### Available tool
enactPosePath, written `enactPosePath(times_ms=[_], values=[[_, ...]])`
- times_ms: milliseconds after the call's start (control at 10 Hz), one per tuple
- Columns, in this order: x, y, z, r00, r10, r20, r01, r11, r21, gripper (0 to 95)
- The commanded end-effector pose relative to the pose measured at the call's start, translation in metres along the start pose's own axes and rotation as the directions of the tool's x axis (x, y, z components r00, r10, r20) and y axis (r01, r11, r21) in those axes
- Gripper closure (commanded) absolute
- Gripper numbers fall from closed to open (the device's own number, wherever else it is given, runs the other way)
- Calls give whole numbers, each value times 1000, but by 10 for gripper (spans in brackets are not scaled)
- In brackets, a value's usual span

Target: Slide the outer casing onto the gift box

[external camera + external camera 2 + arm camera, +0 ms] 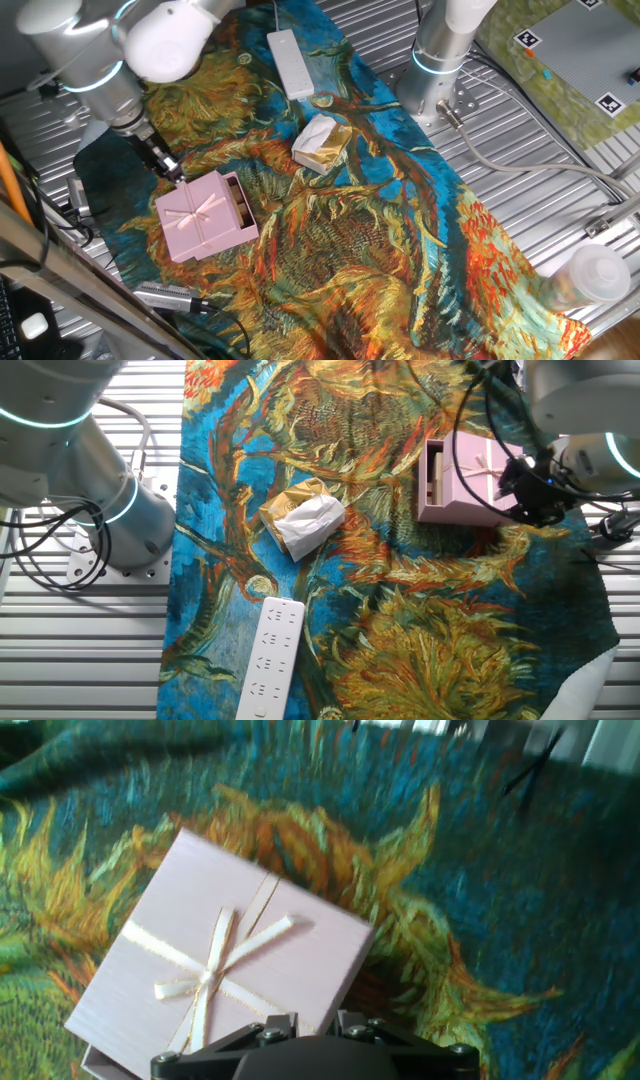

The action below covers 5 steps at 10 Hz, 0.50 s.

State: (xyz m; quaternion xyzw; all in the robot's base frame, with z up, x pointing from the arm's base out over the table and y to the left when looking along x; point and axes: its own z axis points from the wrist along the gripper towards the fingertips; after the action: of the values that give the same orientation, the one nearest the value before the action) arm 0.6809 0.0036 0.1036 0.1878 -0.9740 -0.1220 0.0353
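On the patterned cloth, the outer casing (200, 217) nearly covers the gift box (240, 204) — a strip protrudes. Gripper (176, 174) sits at the casing's rear edge; finger state indeterminate. Next: final push home.

- Ribbed metal table (520, 215), largely draped with a blue-and-orange painted cloth (380, 230).
- On the cloth: pale-pink outer casing (200, 217) with ribbon bow, gift box (240, 203) showing at its open end.
- Near the middle, cream-and-gold wrapped lump (322, 143).
- Beyond that, long white bar (291, 62).
- At one table edge, a clear plastic container (592, 275).
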Motion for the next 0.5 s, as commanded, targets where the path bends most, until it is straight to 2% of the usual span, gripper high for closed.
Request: enactPosePath(times_ms=[100,500], values=[[2,1,-1,1000,6,-4,-6,1000,1,760],[-3,0,0,995,43,-89,-44,999,-14,760]])
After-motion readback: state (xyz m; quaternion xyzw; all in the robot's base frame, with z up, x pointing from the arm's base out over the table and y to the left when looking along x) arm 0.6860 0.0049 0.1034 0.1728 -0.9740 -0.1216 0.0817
